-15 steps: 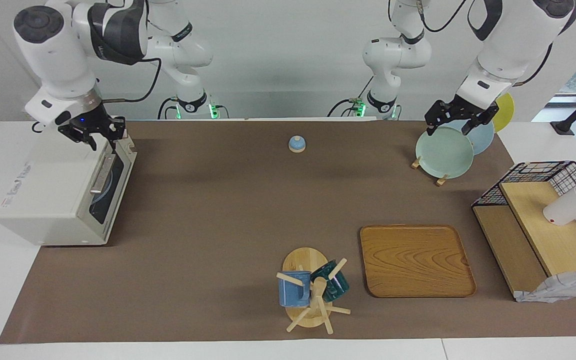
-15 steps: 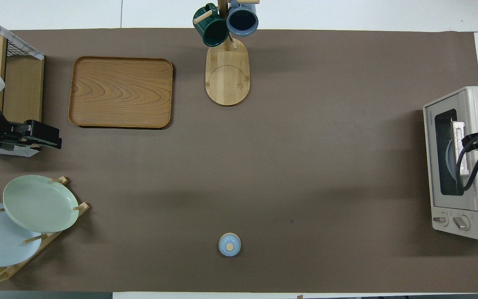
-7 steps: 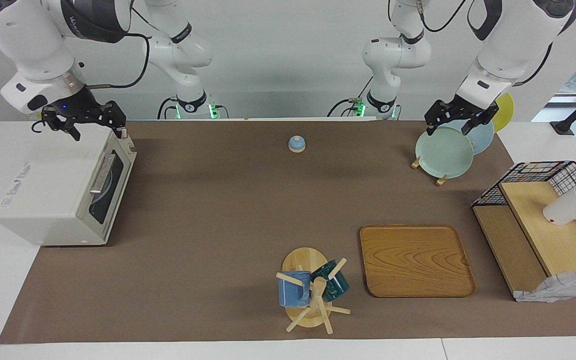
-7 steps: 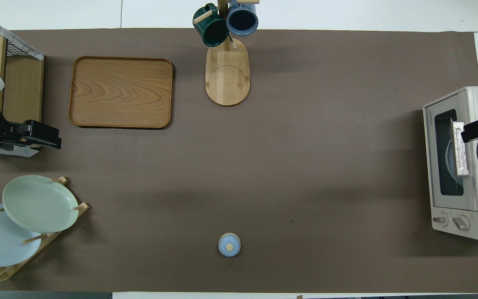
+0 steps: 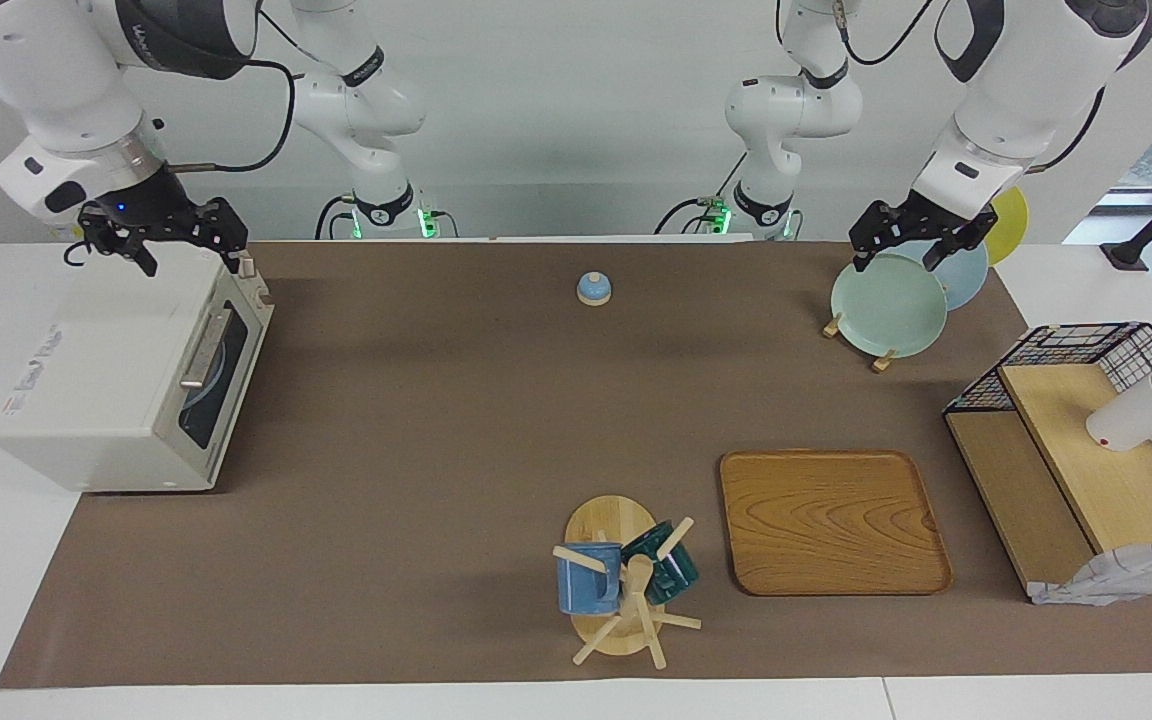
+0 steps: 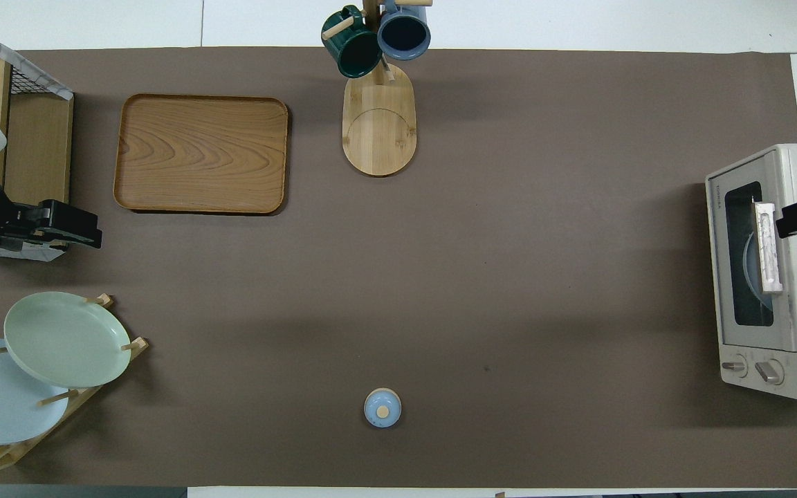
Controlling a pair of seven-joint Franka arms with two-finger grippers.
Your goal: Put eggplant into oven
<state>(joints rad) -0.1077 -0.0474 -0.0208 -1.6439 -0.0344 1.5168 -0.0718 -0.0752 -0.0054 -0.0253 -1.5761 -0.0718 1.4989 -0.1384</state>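
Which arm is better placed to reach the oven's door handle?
Right. Its open right pincer hovers over the oven, close to the door handle; the left pincer hangs over the plates at the left arm's end.

The middle of the brown mat lies open between the oven and the wooden tray. The small blue bell stands alone near the robots. The mug tree and tray occupy the farther edge. The oven door is closed, blocking entry. The plate rack and wire-mesh shelf crowd the left arm's end.
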